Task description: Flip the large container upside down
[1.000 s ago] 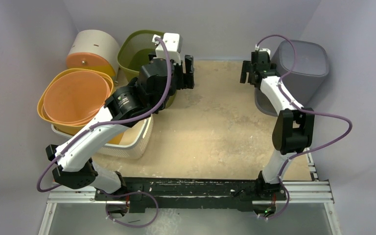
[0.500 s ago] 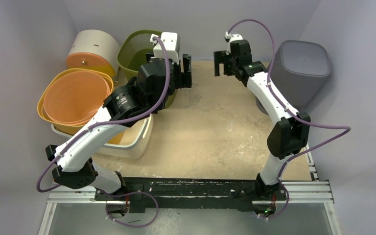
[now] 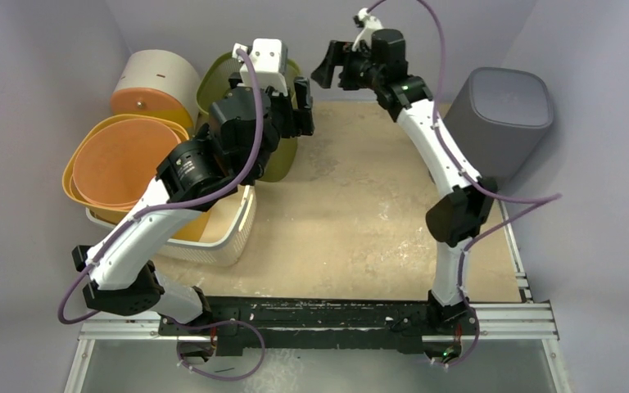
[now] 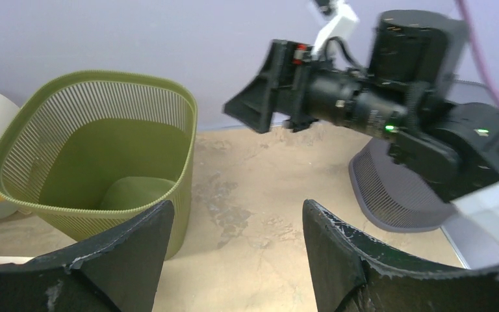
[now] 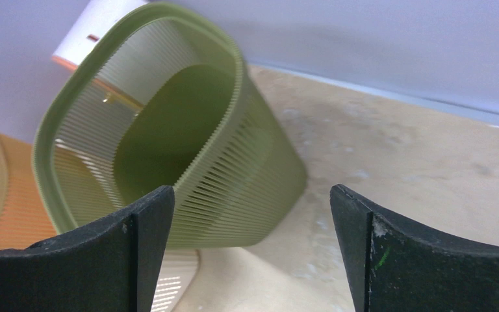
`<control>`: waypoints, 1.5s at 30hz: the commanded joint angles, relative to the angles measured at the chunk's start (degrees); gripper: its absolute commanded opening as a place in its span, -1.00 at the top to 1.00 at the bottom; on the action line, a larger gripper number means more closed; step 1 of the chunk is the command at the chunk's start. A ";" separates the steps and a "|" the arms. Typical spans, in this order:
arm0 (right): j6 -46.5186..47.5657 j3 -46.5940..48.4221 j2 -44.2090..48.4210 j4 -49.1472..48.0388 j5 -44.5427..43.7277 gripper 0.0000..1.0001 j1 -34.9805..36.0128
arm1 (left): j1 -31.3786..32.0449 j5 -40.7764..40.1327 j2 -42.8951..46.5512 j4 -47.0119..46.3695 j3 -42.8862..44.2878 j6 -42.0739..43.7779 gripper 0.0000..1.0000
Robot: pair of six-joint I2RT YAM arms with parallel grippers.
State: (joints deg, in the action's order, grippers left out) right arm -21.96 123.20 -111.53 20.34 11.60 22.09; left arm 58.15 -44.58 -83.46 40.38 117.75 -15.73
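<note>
The green container (image 3: 215, 88) is seen at the far left of the table (image 3: 360, 213), close to the back wall, standing w/ its opening up; its ribbed walls and solid bottom are shown in the left wrist view. It is not touched by any claw.

The left gripper (image 3: 301, 106) is held just right of the container's rim, above the table. Its fingers (image 4: 130, 253) are spread wide apart, w/ nothing between them. In the left wrist view, bare table is seen in the gap and the container is at the left finger's side.

The right gripper (image 3: 333, 67) is reached far over to the centre-back, near the wall, approx. opposite the left one. It is pointed toward the container. Its jaws are also wide apart and nothing is held; the container is framed between them in the right wrist view, but apart from them.

A grey bin (image 3: 504, 102) is placed at the far right w/ its closed side up. At the left, an orange bowl (image 3: 123, 160) is nested in a yellow tub (image 3: 74, 182), over a white basket (image 3: 231, 237). A beige drum (image 3: 154, 75) is lying behind them.
</note>
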 commanded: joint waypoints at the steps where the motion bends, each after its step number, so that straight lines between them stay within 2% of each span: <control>1: -7.14 8.23 -6.94 -1.41 7.76 -0.77 3.47 | -0.05 0.04 0.30 -1.56 0.34 1.16 -0.40; 5: -9.62 12.46 -10.60 -1.86 7.25 -0.72 5.06 | -0.12 0.10 0.99 -1.97 -0.70 1.01 -0.40; 11: -11.33 12.59 -12.88 -3.00 7.49 -0.66 5.66 | -0.08 -0.06 1.96 -2.15 -1.97 0.70 -0.40; 18: -9.73 12.86 -12.62 1.74 2.76 -0.24 5.84 | -0.07 -0.76 3.28 -1.89 -3.51 0.66 -0.40; 24: -7.98 12.99 -12.83 6.18 1.20 -0.19 5.80 | -0.09 -1.29 5.63 -2.63 -6.37 0.14 -0.40; 28: -8.33 13.35 -12.74 7.70 -0.33 0.05 5.88 | -0.05 -1.39 6.92 -3.09 -7.75 -0.18 -0.40; 33: -7.16 13.24 -11.67 9.70 -2.93 0.26 5.92 | -0.08 -1.68 8.26 -2.90 -8.47 -0.35 -0.40; 35: -6.90 13.69 -11.77 10.44 -3.23 0.52 5.94 | -0.05 -2.00 8.94 -2.85 -8.91 -0.40 -0.40; 40: -5.52 13.91 -10.94 12.75 -6.37 1.00 5.90 | -0.10 -2.39 10.42 -2.56 -9.42 -0.62 -0.40; 45: -2.62 14.83 -8.24 15.58 -13.75 1.00 5.94 | -0.10 -2.70 11.60 -2.15 -9.90 -1.02 -0.40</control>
State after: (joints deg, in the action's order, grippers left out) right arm -28.05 136.11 -124.29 29.15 3.33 27.07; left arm 58.15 -46.00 -73.82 39.94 108.14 -15.90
